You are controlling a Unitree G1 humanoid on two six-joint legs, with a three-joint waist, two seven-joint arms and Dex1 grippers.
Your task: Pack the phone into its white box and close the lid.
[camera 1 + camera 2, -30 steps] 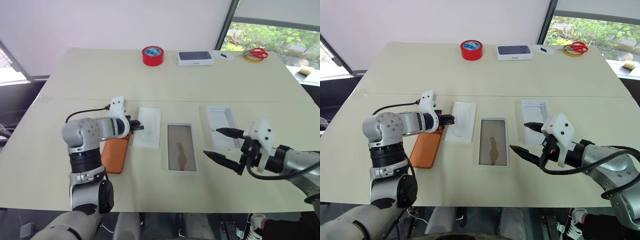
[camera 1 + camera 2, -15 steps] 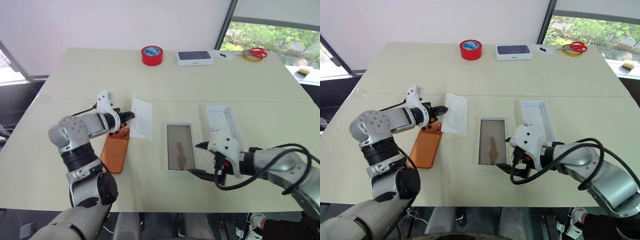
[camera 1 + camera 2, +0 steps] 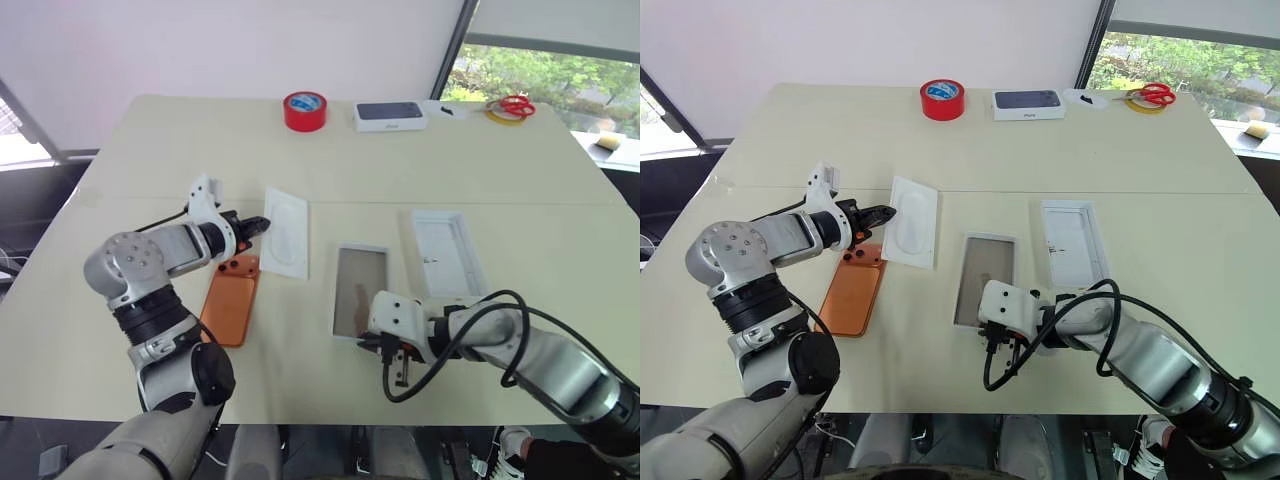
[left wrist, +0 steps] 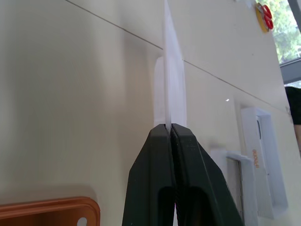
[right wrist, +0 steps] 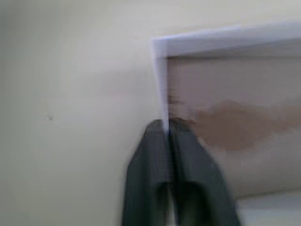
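left gripper (image 4: 170,128) is pinched tight on the thin white insert (image 3: 284,232), lifted edge-up left of the box base; right gripper (image 5: 168,126) clamped on the box base's near rim

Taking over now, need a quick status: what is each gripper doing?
Left gripper: shut on the thin white insert.
Right gripper: shut on the near rim of the box base.
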